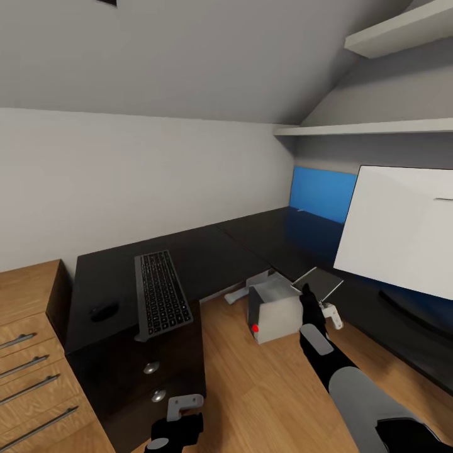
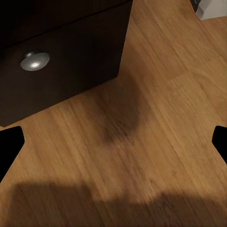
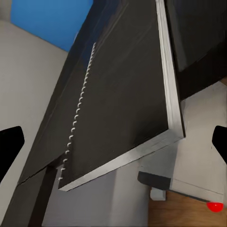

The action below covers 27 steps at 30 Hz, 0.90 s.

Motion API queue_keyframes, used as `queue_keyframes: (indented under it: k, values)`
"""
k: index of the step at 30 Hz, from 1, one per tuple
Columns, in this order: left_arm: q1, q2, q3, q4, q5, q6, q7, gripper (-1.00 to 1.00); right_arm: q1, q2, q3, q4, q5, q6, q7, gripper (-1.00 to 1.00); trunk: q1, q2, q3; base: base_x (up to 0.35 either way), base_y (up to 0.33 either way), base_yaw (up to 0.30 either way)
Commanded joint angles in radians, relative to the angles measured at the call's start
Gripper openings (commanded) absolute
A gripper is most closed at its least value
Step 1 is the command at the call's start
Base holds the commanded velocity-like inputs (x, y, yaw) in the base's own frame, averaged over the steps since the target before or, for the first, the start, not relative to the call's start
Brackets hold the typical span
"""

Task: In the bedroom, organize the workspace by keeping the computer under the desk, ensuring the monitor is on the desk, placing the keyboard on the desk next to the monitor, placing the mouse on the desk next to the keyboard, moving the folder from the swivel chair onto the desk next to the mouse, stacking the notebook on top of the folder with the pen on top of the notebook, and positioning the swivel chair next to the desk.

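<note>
Right wrist view: computer (image 3: 189, 142) at lower right

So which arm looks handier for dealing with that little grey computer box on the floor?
The right. Its gripper hovers beside the computer, while the left gripper hangs low by the desk drawers.

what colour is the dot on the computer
Red, low on the computer's front; clearest in the head view.
</note>
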Motion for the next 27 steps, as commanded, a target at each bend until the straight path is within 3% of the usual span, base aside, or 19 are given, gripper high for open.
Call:
queue_keyframes:
  k: [1,7,27]
  values:
    - [-0.001,0.0,-0.002,-0.001,0.009,0.002,0.009,1.0,-0.001,-0.005,0.005,0.0,-0.009,-0.005,0.001,1.0,0.0,0.0,-0.001,0.0,0.0,0.0]
    - [-0.001,0.0,-0.008,-0.001,0.009,0.002,0.009,1.0,-0.001,-0.037,0.004,0.0,-0.01,0.012,0.001,1.0,0.0,0.0,-0.001,0.0,0.0,0.0]
    - [-0.001,0.0,-0.017,-0.001,0.008,0.002,0.009,1.0,-0.001,-0.04,0.004,0.0,-0.011,0.033,0.0,1.0,0.0,0.0,-0.001,0.0,0.0,0.0]
